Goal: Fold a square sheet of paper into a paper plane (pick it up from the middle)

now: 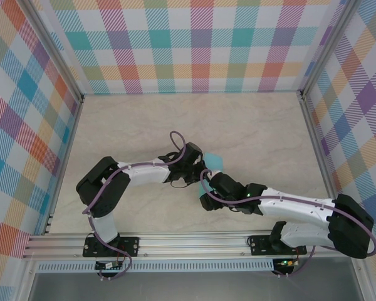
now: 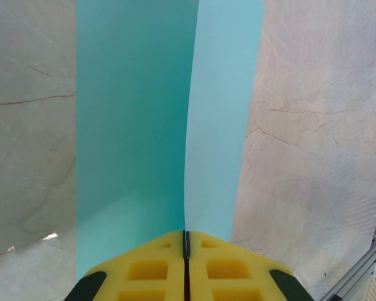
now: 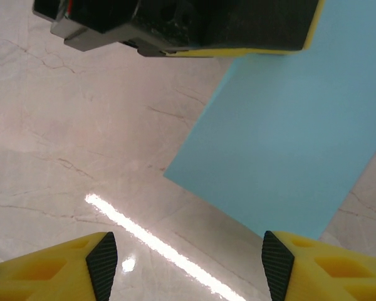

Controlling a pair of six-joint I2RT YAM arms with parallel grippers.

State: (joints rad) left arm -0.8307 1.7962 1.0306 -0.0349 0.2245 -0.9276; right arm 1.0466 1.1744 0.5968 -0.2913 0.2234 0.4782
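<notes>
Left end effector (image 2: 185, 241): your yellow pads (image 2: 150, 269) pinch the sheet's crease.
Square sheet of paper (image 2: 138, 125): smooth turquoise, two flaps fanning from that end effector over the veined surface (image 2: 313, 157).
Right end effector (image 3: 188, 257): fingers (image 3: 62, 263) apart, just beside the left one.

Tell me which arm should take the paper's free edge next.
Right, probably. The left gripper is shut on the square sheet of paper, so it's busy; the right gripper is open with the sheet's edge just ahead.
</notes>
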